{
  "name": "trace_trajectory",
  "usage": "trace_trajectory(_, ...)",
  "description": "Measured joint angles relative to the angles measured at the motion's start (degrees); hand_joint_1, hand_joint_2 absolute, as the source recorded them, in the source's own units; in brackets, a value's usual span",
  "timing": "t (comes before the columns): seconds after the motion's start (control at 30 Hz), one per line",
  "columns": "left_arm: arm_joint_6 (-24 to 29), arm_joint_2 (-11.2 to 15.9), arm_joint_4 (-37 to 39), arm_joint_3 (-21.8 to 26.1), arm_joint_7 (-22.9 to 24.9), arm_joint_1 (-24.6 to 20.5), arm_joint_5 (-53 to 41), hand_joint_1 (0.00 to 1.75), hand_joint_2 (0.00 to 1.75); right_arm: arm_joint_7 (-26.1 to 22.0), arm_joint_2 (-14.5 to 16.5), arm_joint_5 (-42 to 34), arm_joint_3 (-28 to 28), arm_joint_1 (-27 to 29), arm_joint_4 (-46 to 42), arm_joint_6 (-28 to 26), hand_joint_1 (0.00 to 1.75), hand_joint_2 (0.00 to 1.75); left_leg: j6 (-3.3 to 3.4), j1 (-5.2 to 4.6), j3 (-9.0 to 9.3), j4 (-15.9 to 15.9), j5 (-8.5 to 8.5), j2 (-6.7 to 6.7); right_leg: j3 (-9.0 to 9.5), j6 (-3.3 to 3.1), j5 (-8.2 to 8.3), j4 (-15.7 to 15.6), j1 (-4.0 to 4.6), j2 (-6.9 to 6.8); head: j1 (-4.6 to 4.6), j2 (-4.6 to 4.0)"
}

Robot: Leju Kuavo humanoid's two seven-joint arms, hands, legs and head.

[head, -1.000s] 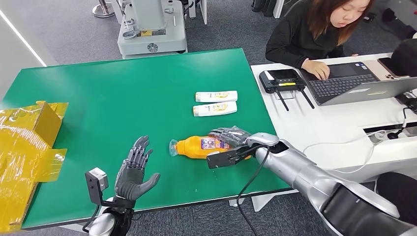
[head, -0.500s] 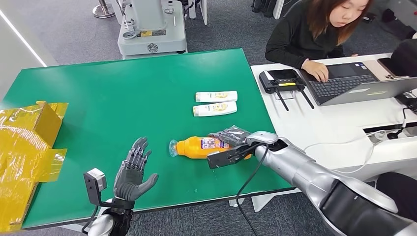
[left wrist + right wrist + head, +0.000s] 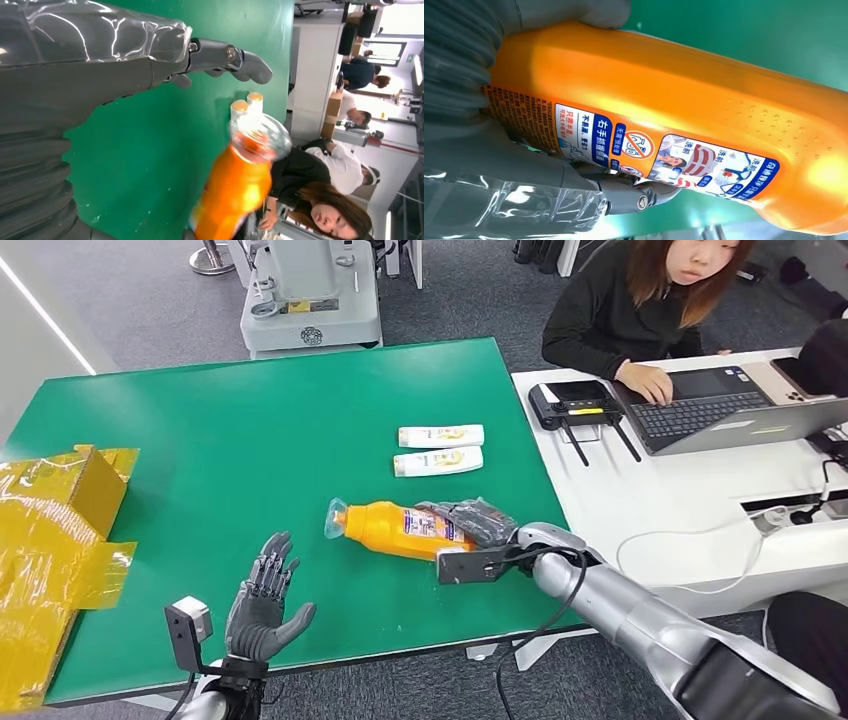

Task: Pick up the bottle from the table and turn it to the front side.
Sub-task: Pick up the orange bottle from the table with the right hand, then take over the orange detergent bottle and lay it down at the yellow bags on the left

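An orange bottle (image 3: 395, 529) with a clear cap and a blue-and-white label is lifted off the green table (image 3: 250, 440), cap end tilted up and to the left. My right hand (image 3: 470, 520) grips its base end, fingers wrapped over the label. The right wrist view has the bottle (image 3: 684, 105) close up, with the thumb and fingers around it. My left hand (image 3: 262, 598) hovers over the table's near edge with its fingers spread and nothing in it. In the left wrist view the bottle (image 3: 235, 190) points its cap toward the left hand's fingers (image 3: 225, 57).
Two white tubes (image 3: 438, 448) lie side by side farther back on the table. A box wrapped in yellow tape (image 3: 55, 540) sits at the left edge. To the right a person (image 3: 650, 300) types on a laptop (image 3: 720, 405) at a white desk.
My right hand has lifted the bottle and swung its cap end up and left. The left hand has drawn back slightly toward the table's near edge.
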Motion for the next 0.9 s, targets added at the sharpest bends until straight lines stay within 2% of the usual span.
trace_trajectory(0.1,-0.07,-0.01,0.04,0.01,-0.02,-0.35,-0.04,0.00,1.75,-0.15,-0.98,-1.74,-5.55,7.46,-7.84,-5.44,1.75,1.75,0.00,0.01,-0.06,0.00,-0.01,-0.24,0.01,0.03,-0.06,-0.01,0.01,-0.23,0.00,0.00)
trace_trajectory(0.17,-0.13,-0.01,0.14,-0.01,-0.09,-0.96,-0.02,0.00,1.75,0.59,-1.29,-0.16,-9.59,13.49,-13.78,-7.80,1.75,1.75,0.00,0.01,-0.08,0.00,-0.05,-0.27,0.01,0.06,-0.09,-0.02,0.01,-0.26,0.00,0.00)
trace_trajectory(0.33,0.21,0.07,0.26,-0.04,-0.36,-2.07,0.62,0.00,1.75,1.64,-1.48,2.37,-17.96,27.56,-26.54,-9.14,1.75,1.75,-0.01,-0.01,-0.13,-0.02,-0.13,-0.29,0.00,0.13,-0.18,-0.02,0.00,-0.26,-0.01,0.00)
trace_trajectory(0.47,0.66,0.11,0.26,-0.04,-0.16,-2.39,1.15,0.00,1.75,0.58,-1.25,0.56,-23.09,34.39,-32.75,-10.68,1.75,1.75,-0.01,-0.01,-0.13,-0.03,-0.17,-0.25,-0.01,0.12,-0.19,-0.02,-0.01,-0.22,-0.01,0.00)
trace_trajectory(0.57,0.70,0.13,0.30,-0.04,0.13,-2.84,1.28,0.00,1.75,-1.72,-0.01,-1.47,-26.24,36.88,-34.88,-13.07,1.75,1.75,-0.01,-0.01,-0.12,-0.03,-0.17,-0.22,-0.01,0.11,-0.19,-0.02,-0.01,-0.21,0.01,0.00)
trace_trajectory(0.7,0.38,0.11,0.50,-0.05,-0.15,-4.40,0.34,0.00,1.75,-5.23,2.69,-3.18,-29.30,37.48,-34.94,-15.84,1.75,1.75,-0.03,-0.01,-0.09,-0.02,-0.13,-0.19,-0.01,0.11,-0.17,-0.01,-0.01,-0.17,0.00,0.00)
trace_trajectory(0.8,-0.70,0.01,1.11,-0.26,-0.56,-6.96,-0.72,0.00,1.75,-7.93,5.16,-3.84,-30.95,35.92,-33.27,-16.77,1.75,1.75,-0.03,-0.01,-0.09,-0.02,-0.08,-0.17,-0.01,0.09,-0.14,0.00,-0.01,-0.16,-0.01,0.00)
trace_trajectory(0.9,-2.16,-0.39,2.49,-0.71,-0.55,-10.92,-1.11,0.00,1.75,-9.57,7.92,-4.08,-32.02,31.96,-29.79,-16.85,1.75,1.75,-0.04,-0.01,-0.08,-0.02,-0.03,-0.11,-0.01,0.05,-0.08,0.02,-0.01,-0.10,0.00,0.00)
